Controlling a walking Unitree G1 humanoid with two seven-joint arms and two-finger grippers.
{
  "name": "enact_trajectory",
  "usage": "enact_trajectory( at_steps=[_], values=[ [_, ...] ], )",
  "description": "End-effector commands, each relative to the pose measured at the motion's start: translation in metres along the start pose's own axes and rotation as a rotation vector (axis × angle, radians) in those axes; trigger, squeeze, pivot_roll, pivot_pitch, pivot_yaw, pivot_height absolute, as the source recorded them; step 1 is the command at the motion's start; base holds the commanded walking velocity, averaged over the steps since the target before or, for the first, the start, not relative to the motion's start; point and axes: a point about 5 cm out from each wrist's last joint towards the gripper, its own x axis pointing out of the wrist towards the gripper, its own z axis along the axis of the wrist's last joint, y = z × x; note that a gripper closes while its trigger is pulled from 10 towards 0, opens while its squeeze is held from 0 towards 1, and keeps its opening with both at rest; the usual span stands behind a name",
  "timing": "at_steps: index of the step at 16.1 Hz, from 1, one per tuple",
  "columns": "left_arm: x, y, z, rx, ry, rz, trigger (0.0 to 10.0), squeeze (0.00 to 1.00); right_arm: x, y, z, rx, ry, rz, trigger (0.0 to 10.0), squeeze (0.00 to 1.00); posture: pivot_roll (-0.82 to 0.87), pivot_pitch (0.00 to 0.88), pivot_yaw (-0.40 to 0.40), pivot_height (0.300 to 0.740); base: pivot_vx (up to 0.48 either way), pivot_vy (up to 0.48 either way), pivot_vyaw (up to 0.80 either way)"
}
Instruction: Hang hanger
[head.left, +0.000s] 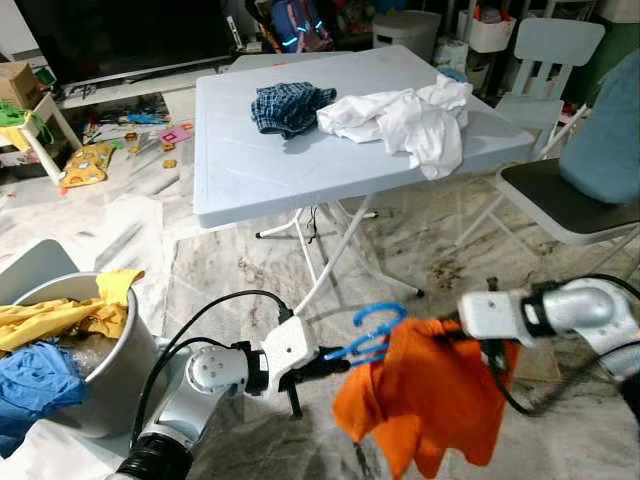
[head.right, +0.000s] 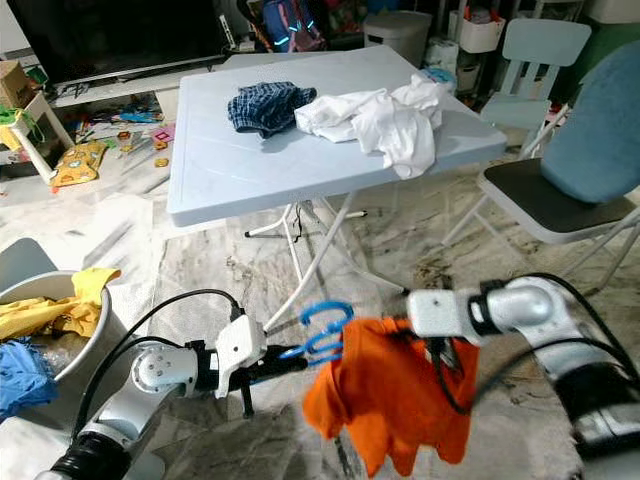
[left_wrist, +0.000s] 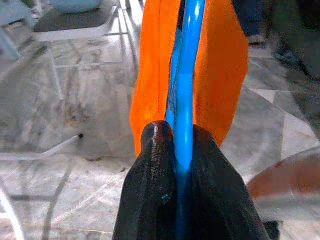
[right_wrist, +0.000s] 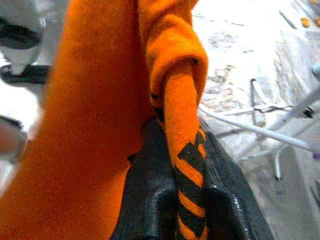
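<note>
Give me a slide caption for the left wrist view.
Left gripper shut on the blue hanger, orange garment draped either side.

Blue hanger (head.left: 372, 330) — orange garment (head.left: 432, 395), black-striped trim.

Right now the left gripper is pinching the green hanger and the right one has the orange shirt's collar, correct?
Not quite: the hanger is blue, not green. The left wrist view shows the left gripper shut on its blue bar, with the orange shirt draped over it. The rest holds: the right gripper grips the shirt's striped collar edge, as the right wrist view shows.
</note>
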Motion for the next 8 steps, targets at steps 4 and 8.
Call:
enact_trajectory(
  at_steps=[4, 8],
  values=[
    [-0.0011, 0.0010, -0.0028, -0.037, -0.030, 0.059, 0.0, 0.00, 0.0062, -0.0203, 0.0109, -0.034, -0.027, -0.115, 10.0, 1.00, -0.23, 0.000, 0.060, 0.740, 0.000, 0.000, 0.00],
    [-0.0010, 0.0015, -0.0039, -0.042, -0.030, 0.068, 0.0, 0.00, 0.0052, -0.0256, 0.0048, -0.044, 0.021, -0.181, 10.0, 1.00, -0.23, 0.000, 0.062, 0.740, 0.000, 0.000, 0.00]
  ],
)
